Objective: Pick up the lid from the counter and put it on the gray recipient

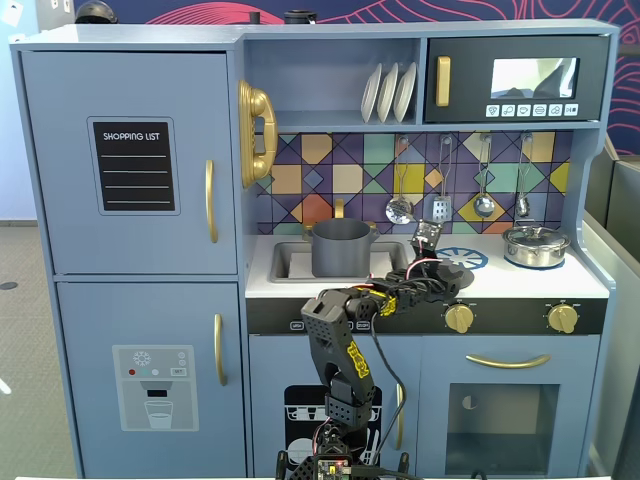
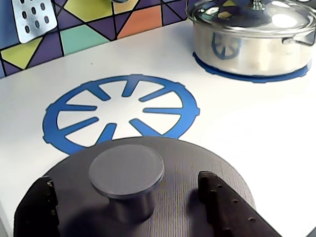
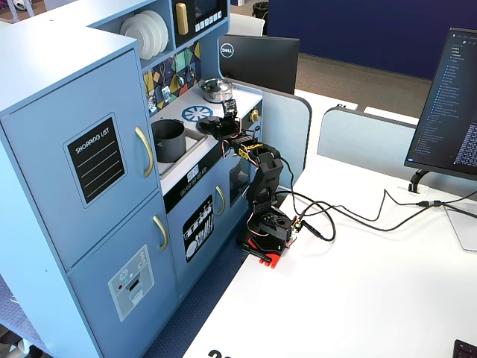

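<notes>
- The arm (image 1: 345,345) is built of black, boxy plastic segments with yellow lettering or stickers on the side of the upper links.
- Its base (image 3: 270,233) is black, sitting on a red clamp piece at about 7 o'clock from it in a fixed view.
- Thin red and black wires loop along the links; thicker black cables run off the base toward 3 o'clock.
- A small green circuit board with lit spots sits at the base.
- The gripper (image 2: 133,202) has 2 matte black fingers (image 2: 224,202) with small round holes dotting them.
</notes>
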Motion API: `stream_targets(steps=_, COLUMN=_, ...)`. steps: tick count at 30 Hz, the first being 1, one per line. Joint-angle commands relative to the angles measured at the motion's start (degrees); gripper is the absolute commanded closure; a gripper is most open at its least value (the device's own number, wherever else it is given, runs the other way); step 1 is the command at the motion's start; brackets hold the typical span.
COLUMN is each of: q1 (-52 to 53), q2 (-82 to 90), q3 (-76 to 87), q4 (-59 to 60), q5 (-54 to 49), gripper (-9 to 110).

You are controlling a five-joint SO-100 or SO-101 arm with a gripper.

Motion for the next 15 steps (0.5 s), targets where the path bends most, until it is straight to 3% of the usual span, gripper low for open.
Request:
stream_targets(steps=1, q1=0.7, q2=-0.9, q3=-4.8, q4=-2.3, q5=-0.4, gripper=74)
stream_targets(steps=4, q1=0.4, q2=-1.9, q3=-5.4, q4=-3.1, q5=-0.7, gripper=80)
stream_targets(steps=7, q1=0.1, q2=-2.2, q3=-5.2, q4=-5.5, q5=5.5, gripper=102)
stream_targets(steps=15, q1=-0.4, q2=-2.2, q3=-4.8, q4=-5.3, q5=1.9, gripper=102)
